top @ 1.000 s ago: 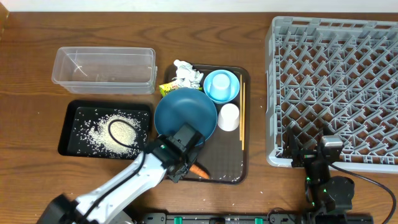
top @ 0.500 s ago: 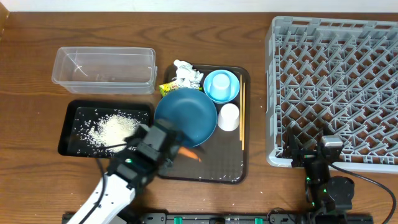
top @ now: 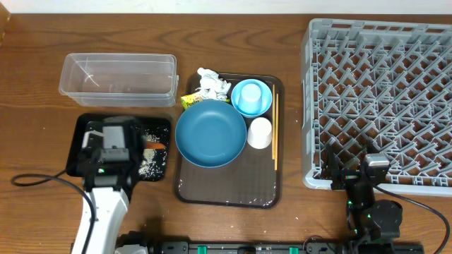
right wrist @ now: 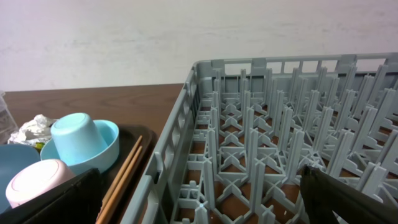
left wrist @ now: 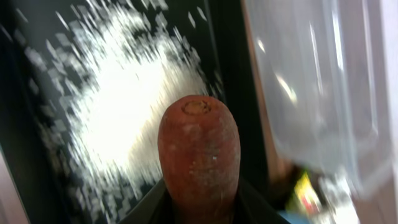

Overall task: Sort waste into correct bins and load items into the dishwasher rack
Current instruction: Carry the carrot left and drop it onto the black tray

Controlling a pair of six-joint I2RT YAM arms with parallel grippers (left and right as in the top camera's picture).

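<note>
**Left wrist view: carrot (left wrist: 199,155) gripped above the rice (left wrist: 124,106) in the black tray (left wrist: 18,37)**

The left jaws are closed narrowly on the lower part of the small orange carrot, and its cut end points out over the heap of loose white rice. Overhead, the carrot shows as an orange tip just right of the left arm (top: 106,183), inside the black tray near the front left corner of the worktop. The clear tub (top: 118,79) sits just behind that tray, toward the back edge.

Right of both, at mid-worktop, lies the dark brown serving tray (top: 226,194). The blue bowl (top: 210,132) sits on its left half. The white cup (top: 260,132) is just beside the bowl, and the light-blue cup (top: 251,97) is behind the white cup. The chopsticks (top: 275,134) lie along the tray's right rim. The crumpled tissue (top: 213,83) and the yellow-green wrapper (top: 189,102) are at its back left corner.

The grey dishwasher rack (top: 381,99) fills the right side of the worktop. The right arm (top: 371,190) is at the rack's front edge. Its jaws are spread wide with nothing between them.
</note>
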